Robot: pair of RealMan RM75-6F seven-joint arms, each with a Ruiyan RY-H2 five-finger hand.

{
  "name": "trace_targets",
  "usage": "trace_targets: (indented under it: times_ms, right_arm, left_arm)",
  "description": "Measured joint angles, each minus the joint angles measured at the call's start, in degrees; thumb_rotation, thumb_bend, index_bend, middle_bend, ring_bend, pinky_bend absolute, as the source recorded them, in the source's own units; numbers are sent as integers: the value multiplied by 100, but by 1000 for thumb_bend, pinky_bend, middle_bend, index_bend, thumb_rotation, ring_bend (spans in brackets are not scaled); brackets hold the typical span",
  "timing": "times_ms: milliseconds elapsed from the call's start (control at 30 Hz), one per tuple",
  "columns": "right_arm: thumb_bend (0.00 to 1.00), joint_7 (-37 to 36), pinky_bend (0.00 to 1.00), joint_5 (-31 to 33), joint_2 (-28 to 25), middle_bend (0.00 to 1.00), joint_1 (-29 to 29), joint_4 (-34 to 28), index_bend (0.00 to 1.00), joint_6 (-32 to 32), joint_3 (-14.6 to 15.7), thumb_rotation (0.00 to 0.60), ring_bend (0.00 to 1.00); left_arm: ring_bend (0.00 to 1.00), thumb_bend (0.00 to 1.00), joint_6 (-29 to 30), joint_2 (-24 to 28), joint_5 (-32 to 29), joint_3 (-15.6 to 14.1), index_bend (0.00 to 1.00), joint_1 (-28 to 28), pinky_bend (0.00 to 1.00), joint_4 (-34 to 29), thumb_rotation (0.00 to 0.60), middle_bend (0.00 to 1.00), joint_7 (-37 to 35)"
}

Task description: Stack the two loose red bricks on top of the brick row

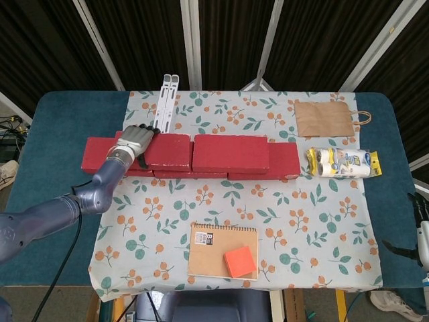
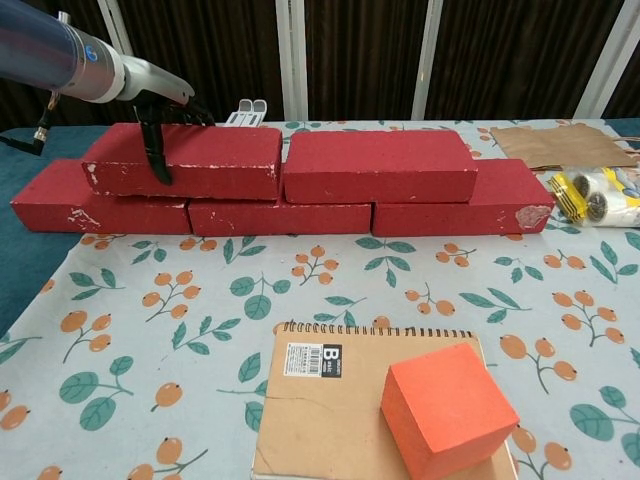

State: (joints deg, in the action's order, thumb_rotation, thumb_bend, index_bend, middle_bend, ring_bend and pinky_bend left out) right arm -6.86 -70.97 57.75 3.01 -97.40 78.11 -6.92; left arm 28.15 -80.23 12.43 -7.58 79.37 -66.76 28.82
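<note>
Left robot hand (image 2: 160,105) grips upper-left brick (image 2: 185,160) – white stand (image 1: 167,100) just behind | notebook (image 2: 345,410) nr front

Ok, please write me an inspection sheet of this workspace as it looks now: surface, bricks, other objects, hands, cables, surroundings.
Surface: floral cloth over a blue table.
Job's things: bottom row of red bricks; upper left brick and upper right brick both lie on the row, almost end to end.
Clutter: notebook with an orange cube on it; paper bag; packet of rolls; white folding stand.
Hands: left hand grips the upper left brick at its left end; right hand mostly out of frame, state unclear.
Cables: black cable under the left arm.
Surroundings: dark panels with white frames behind.
</note>
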Motion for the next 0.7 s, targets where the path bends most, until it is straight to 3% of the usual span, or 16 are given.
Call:
trace_targets:
  times_ms: [700]
  right_arm:
    - [35, -47, 0, -7, -32, 4, -31, -13, 0, -26, -24, 600, 0]
  left_arm:
    - [46, 0, 36, -99, -191, -162, 91, 169, 154, 36, 600, 57, -17]
